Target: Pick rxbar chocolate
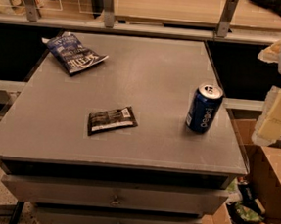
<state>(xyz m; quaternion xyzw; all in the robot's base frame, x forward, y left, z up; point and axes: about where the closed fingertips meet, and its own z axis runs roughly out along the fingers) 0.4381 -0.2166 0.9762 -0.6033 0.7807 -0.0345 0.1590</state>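
Resting on table (148,75): one rxbar chocolate (112,120) | one chip bag (74,54) | one can (204,108) | pincer (277,113) right edge, grip cannot tell

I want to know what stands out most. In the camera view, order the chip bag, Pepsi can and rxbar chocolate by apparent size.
1. chip bag, largest though farthest back.
2-3. Pepsi can and rxbar chocolate: too alike to rank.
The gripper hangs at the right edge, off the table.
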